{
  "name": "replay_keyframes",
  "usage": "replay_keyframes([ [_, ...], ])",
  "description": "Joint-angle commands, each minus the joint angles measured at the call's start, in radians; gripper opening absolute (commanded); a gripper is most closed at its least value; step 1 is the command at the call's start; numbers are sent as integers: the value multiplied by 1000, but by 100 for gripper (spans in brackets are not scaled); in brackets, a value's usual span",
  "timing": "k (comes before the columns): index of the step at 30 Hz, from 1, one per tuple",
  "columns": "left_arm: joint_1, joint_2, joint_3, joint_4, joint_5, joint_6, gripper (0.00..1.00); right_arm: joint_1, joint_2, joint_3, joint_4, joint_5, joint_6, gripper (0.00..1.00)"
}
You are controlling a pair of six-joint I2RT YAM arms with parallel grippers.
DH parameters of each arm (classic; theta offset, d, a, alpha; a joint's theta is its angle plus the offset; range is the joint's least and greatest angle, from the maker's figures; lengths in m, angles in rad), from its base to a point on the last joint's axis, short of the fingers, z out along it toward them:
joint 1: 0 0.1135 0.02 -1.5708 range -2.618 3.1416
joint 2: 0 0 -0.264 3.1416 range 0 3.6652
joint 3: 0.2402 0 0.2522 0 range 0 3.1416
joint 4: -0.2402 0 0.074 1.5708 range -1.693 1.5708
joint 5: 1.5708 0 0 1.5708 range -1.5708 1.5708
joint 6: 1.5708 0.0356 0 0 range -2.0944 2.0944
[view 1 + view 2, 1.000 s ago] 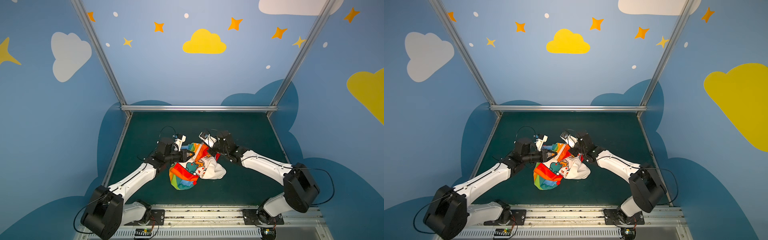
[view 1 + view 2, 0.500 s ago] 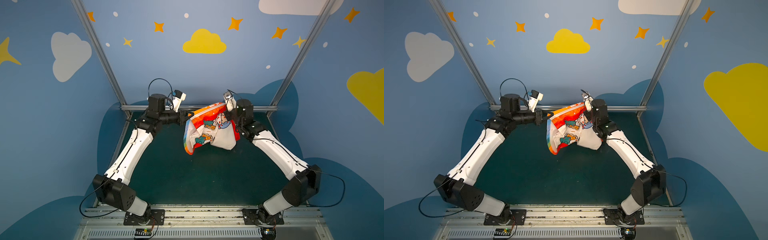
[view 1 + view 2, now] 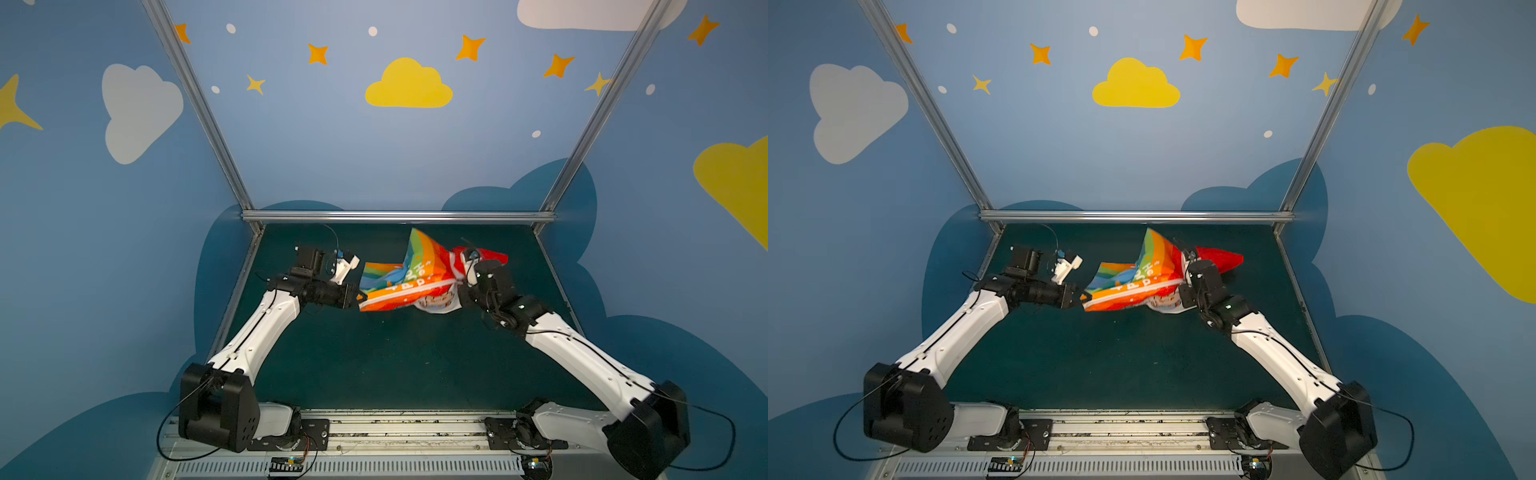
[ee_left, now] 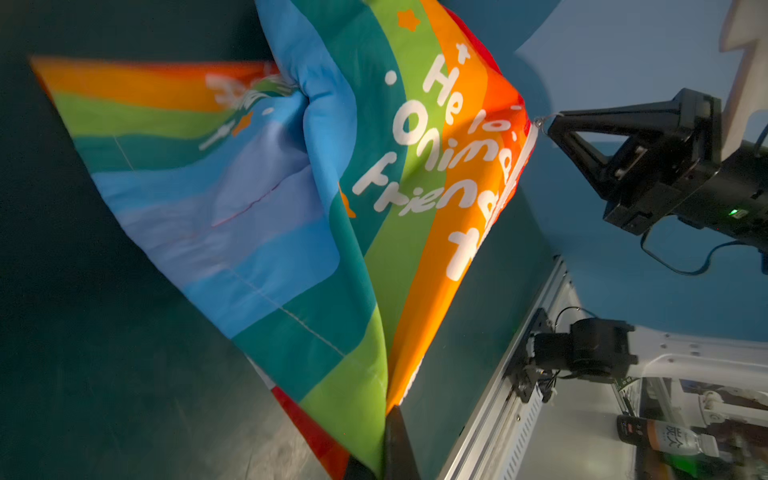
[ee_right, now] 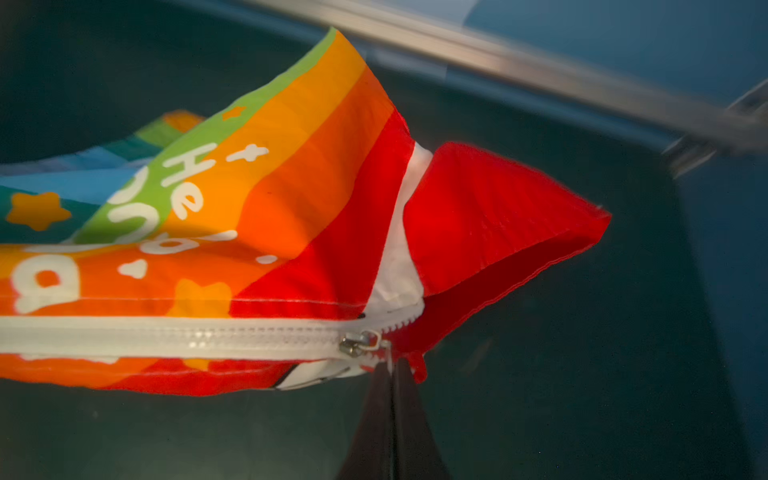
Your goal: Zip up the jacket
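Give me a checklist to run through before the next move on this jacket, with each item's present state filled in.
1. Left gripper shut on the jacket at its hem: ok.
2. Right gripper shut on the jacket at the zipper's collar end: ok.
3. Zipper teeth meshed along the visible run up to the slider: ok.
4. Slider at its top stop: not ok, a short run of teeth past it looks open.
5. Front zipper stretched straight between the two grippers: ok.
6. Jacket hanging clear of the table: cannot tell.
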Motion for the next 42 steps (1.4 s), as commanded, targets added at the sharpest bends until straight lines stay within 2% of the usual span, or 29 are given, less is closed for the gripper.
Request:
replay_keyframes([
  [1,11,74,-33,-114,-88,59,3,-15,57,-34,-92,-22,218,0],
  [4,9,150,-39,-139,-168,75,3,-18,159,-26,-157,24,290,0],
  [6,8,172,-64,-116,-199,74,3,-20,205,-38,-141,25,314,0],
  [11,5,165,-117,-58,-204,53,3,-21,249,-52,-100,18,350,0],
  [12,5,162,-126,-47,-198,51,5,-23,252,-50,-101,27,350,0],
  [13,5,160,-129,-41,-197,53,14,-25,252,-48,-102,29,343,4],
  [14,5,158,-132,-36,-198,51,31,-26,241,-46,-104,37,338,29],
  [15,6,150,-133,-31,-211,47,49,-28,224,-44,-113,51,335,65],
  [16,6,139,-131,-27,-228,43,67,-29,202,-47,-117,74,331,84],
  [17,9,117,-133,-14,-260,31,78,-31,173,-52,-118,110,324,87],
  [20,10,5,-159,68,-399,-16,95,-49,64,-72,-117,189,279,87],
  [21,11,-49,-184,126,-504,-63,99,-58,28,-87,-94,218,251,87],
  [23,12,-161,-247,259,-679,-146,99,-76,-62,-147,12,262,166,87],
  [25,16,-278,-342,435,-782,-147,99,-104,-157,-270,208,296,39,87],
  [28,21,-403,-527,775,-827,-42,99,-184,-251,-470,557,245,-123,87],
  [31,30,-423,-696,1110,-908,-38,99,-313,-268,-577,733,177,-89,87],
  [33,43,-386,-719,1157,-927,-78,99,-381,-263,-612,799,130,-65,87],
  [36,48,-301,-711,1227,-946,-53,99,-450,-217,-674,969,82,-61,87],
  [39,57,-235,-720,1330,-976,-30,99,-487,-95,-677,1117,40,-30,87],
  [42,69,-209,-687,1287,-944,-9,99,-486,43,-649,1255,-2,-80,87],
])
